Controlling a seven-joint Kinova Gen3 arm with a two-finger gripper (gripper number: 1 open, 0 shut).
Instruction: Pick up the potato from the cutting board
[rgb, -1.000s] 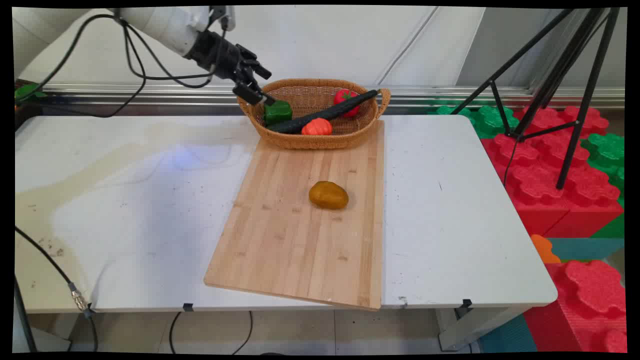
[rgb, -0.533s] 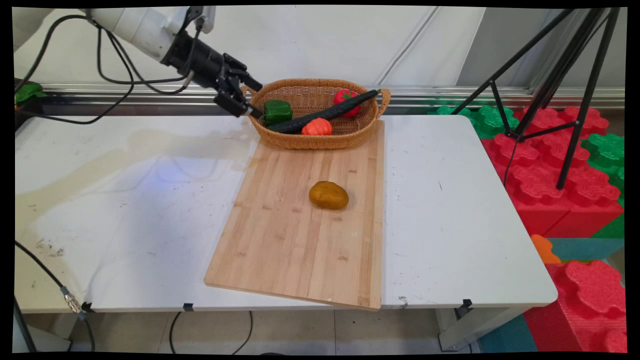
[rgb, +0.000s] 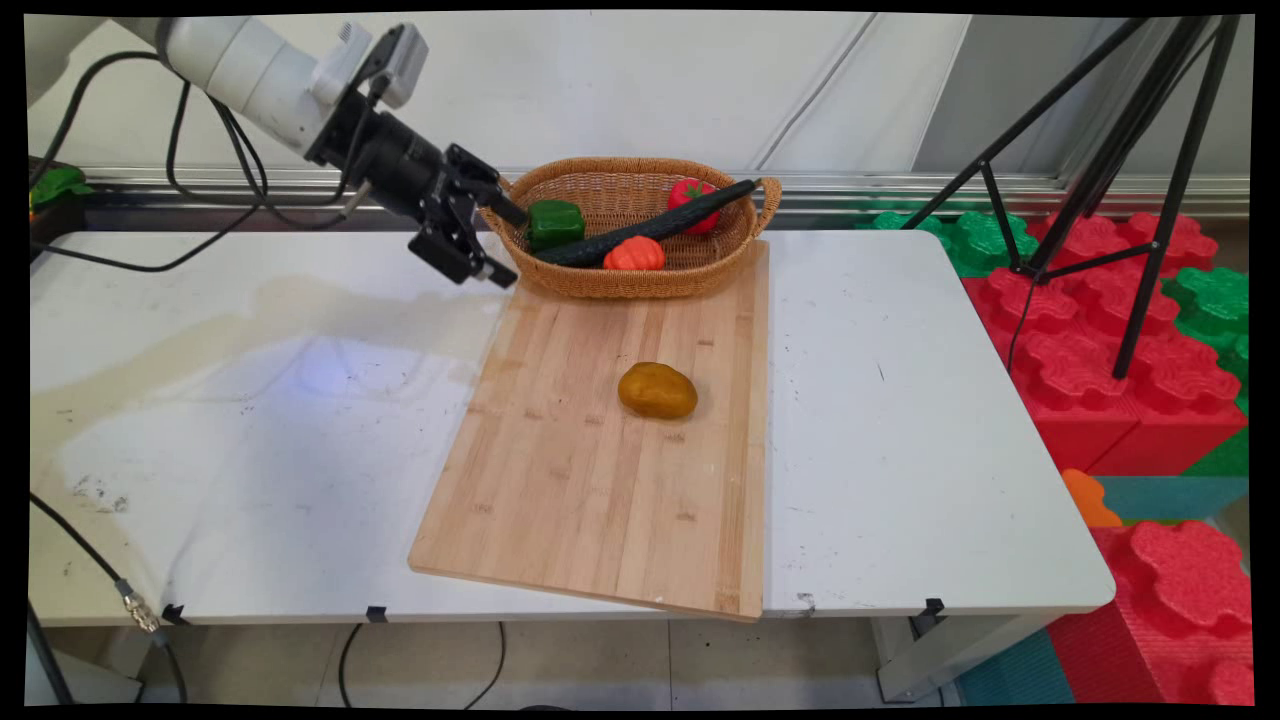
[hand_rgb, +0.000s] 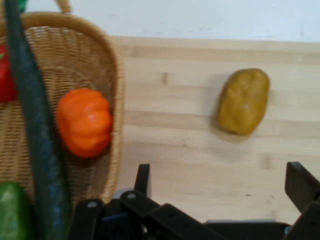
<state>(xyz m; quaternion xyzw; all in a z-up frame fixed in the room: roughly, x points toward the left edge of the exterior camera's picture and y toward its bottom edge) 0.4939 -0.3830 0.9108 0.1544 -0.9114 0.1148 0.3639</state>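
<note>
Your claw (rgb: 497, 245) has drawn back out of the basket (rgb: 625, 285) — a second ago its tips were at the green pepper (rgb: 555, 223) inside the left end, and now it hangs just outside the basket's left rim, nearer you, over the far left corner of the cutting board (rgb: 600, 460). Its fingers stand well apart, and nothing is between them. The pepper has not shifted; it lies where it lay, at the left end of the basket, released or never taken up.

In the hand view you look past the spread fingers (hand_rgb: 142, 180) down onto the board, with the basket wall on the left. Inside it you can see the orange pumpkin (hand_rgb: 84, 121), the long dark cucumber (hand_rgb: 37, 135) lying across the basket, a sliver of the red tomato (hand_rgb: 6, 75) at the left edge, and the pepper's corner at the bottom left. The potato (hand_rgb: 243, 101) lies alone on the board, well clear of the basket and of the claw.

Nothing else on the desk (rgb: 250, 420) has moved — the board, potato and basket contents sit as before.
</note>
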